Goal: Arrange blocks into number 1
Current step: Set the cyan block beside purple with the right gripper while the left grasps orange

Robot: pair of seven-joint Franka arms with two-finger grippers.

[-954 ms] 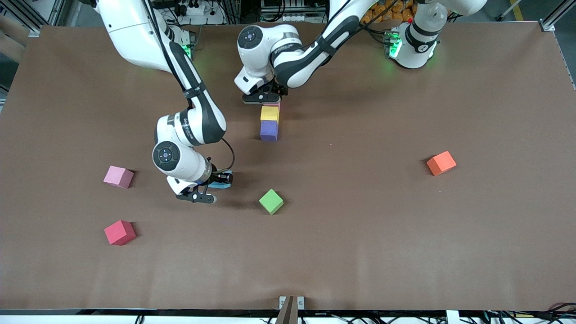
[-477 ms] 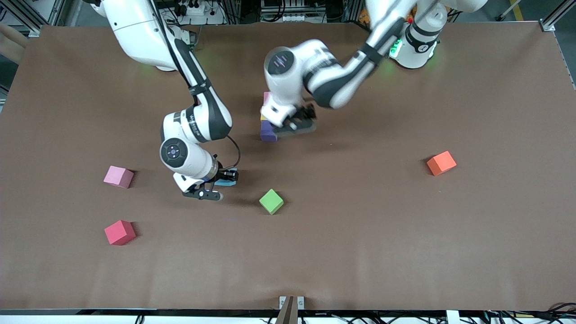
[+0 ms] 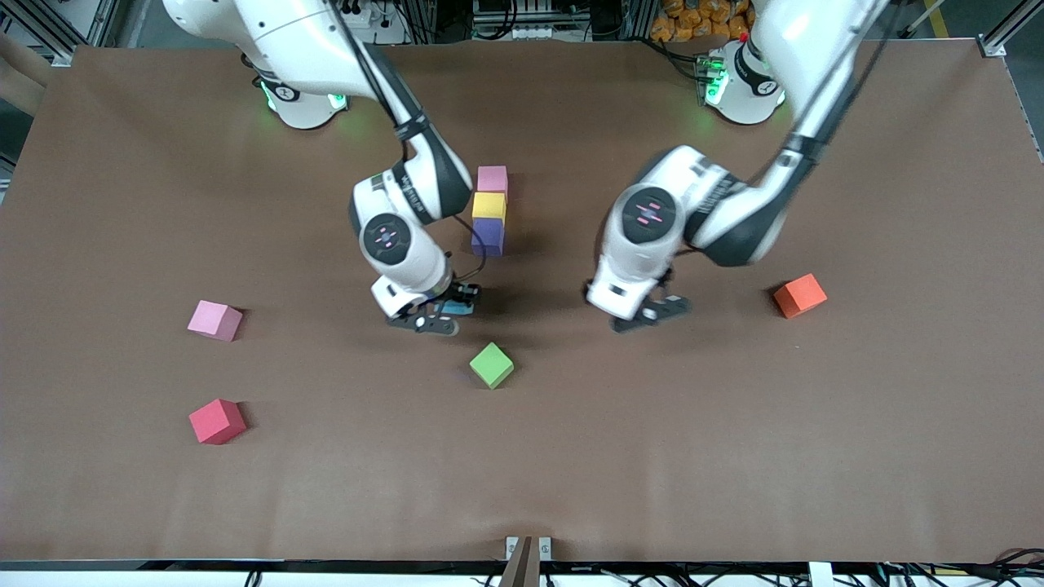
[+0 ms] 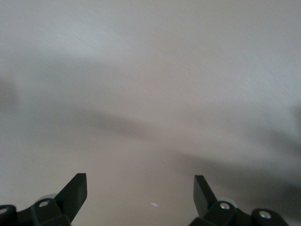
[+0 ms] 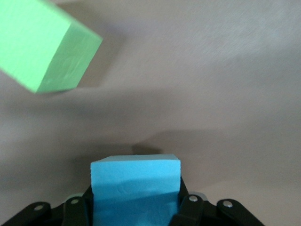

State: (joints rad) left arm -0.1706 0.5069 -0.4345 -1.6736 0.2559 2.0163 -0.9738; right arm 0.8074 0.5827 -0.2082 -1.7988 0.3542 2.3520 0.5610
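Front view, table [image 3: 734, 456]: brown, matte.
Right gripper [image 3: 444, 314]: clamped on light blue block [image 5: 135, 181]; green cube [image 5: 44, 47] ahead.
Left gripper [image 4: 140, 200]: spread wide, bare tabletop between fingers.

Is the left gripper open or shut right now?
Open. The left gripper shows its two fingers spread wide with only bare table between them, nothing held.

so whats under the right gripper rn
The right gripper is shut on the light blue block. Under it shows bare table, with the green cube close by.
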